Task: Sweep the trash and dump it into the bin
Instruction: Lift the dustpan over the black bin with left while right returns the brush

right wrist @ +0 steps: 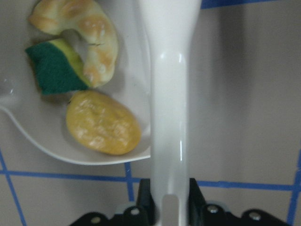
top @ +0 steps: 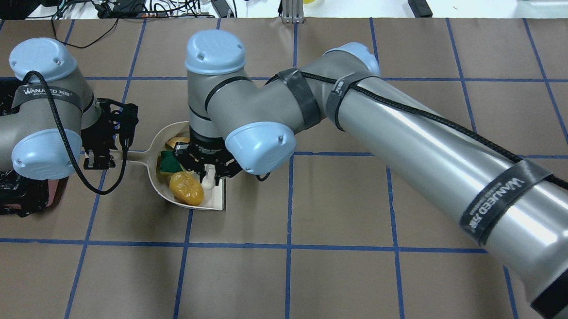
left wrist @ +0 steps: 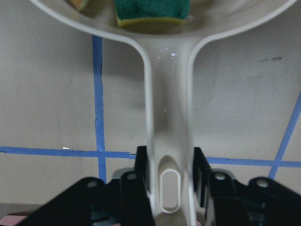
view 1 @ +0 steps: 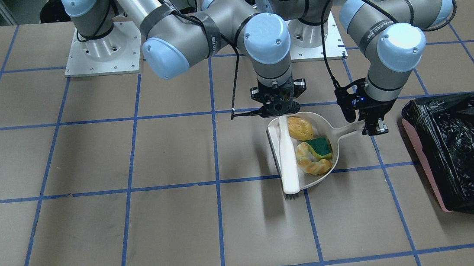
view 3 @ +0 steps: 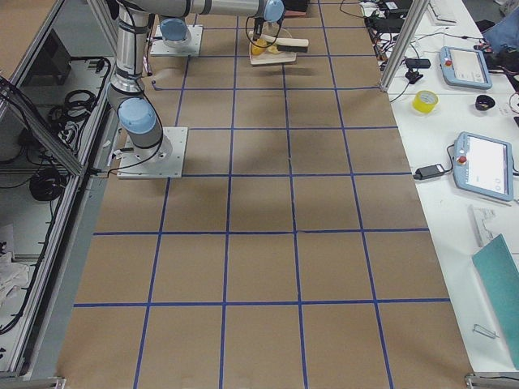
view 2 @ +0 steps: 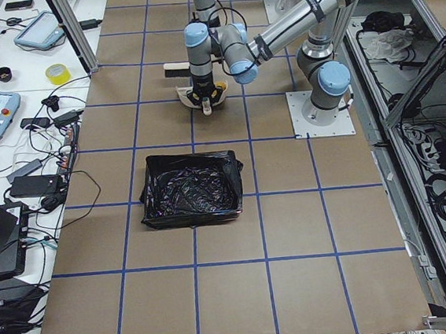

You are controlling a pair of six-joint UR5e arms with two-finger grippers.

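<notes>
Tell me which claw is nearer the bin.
Left. The left claw grips the dustpan handle on the side toward the bin; the right claw holds the brush beyond the trash, farther off.

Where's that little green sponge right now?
In the front-facing view, the green sponge sits inside the white dustpan, touching the croissant piece, just below the yellow lump.

The desk [view 1: 91,160] is brown, gridded in blue. Dustpan [view 1: 346,129] and brush [view 1: 287,158] are white; lump [view 1: 299,128] yellow-orange, croissant [view 1: 309,164] tan, sponge [view 1: 320,146] green-and-yellow. The bin [view 1: 460,146] is pink, lined glossy black.
</notes>
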